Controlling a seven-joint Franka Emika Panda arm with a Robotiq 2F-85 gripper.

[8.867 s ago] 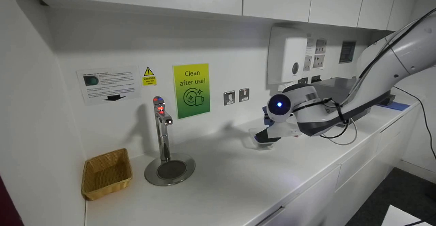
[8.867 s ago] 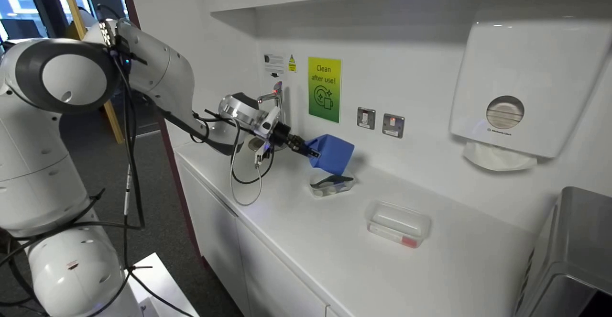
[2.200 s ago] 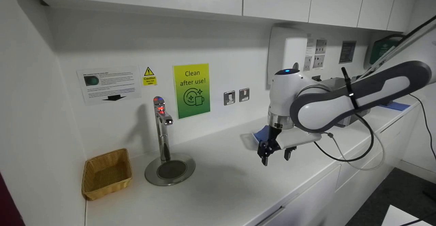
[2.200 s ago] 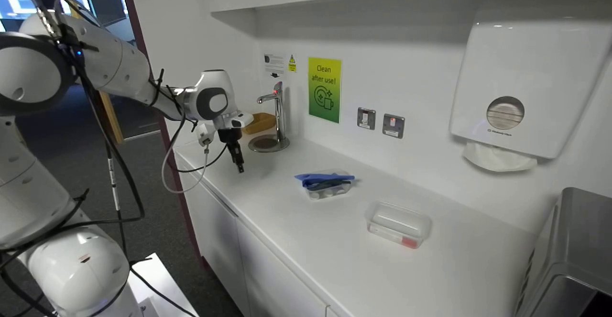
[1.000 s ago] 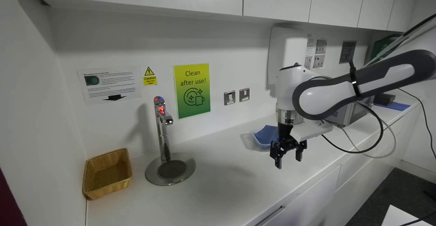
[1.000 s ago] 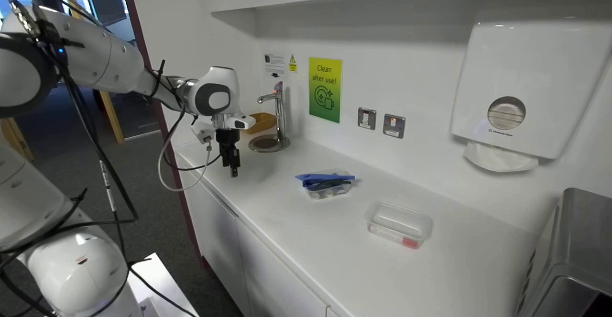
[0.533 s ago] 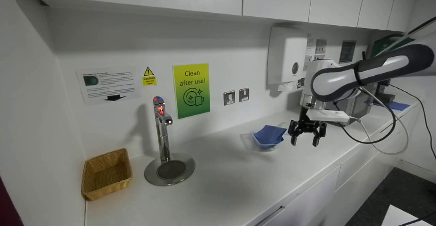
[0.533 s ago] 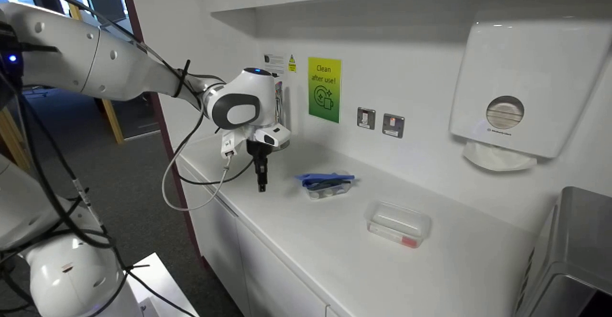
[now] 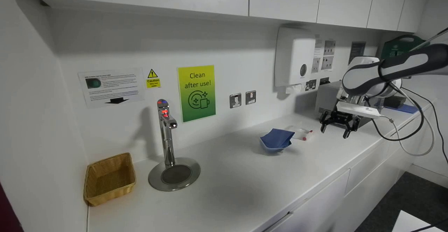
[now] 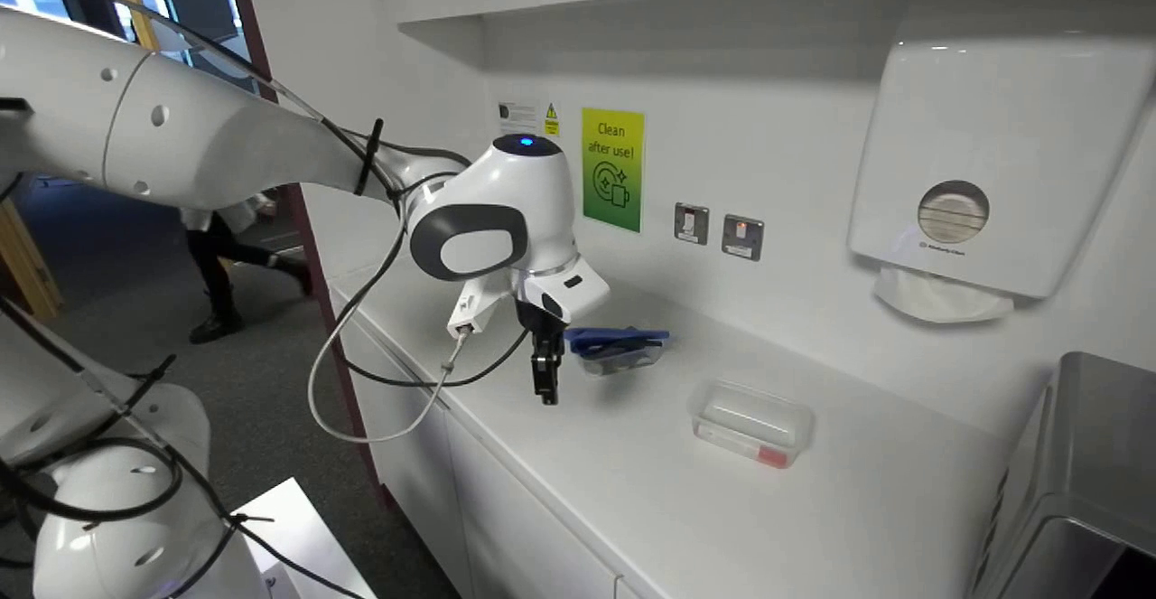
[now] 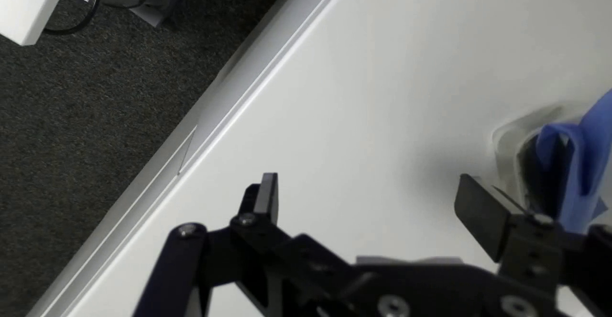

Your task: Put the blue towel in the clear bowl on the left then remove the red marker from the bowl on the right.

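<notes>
Blue towel (image 9: 276, 138), one; bowls (image 10: 750, 427), two

Blue towel (image 9: 276, 138), red marker (image 10: 774, 457), black pincer (image 11: 367, 187), yellow-to-green sign (image 9: 197, 93)

On the tabletop (image 9: 217, 190) we find the basket (image 9: 113, 192) in the back left corner, the tap (image 9: 168, 144) to its right near the back edge. Farther right, the towel (image 9: 276, 137) lies in the left bowl (image 10: 621, 363), jutting past its rim. Next, the marker (image 10: 773, 456) lies in the right bowl (image 10: 727, 441), toward its right end; right of that stands the box (image 10: 1102, 454).
</notes>
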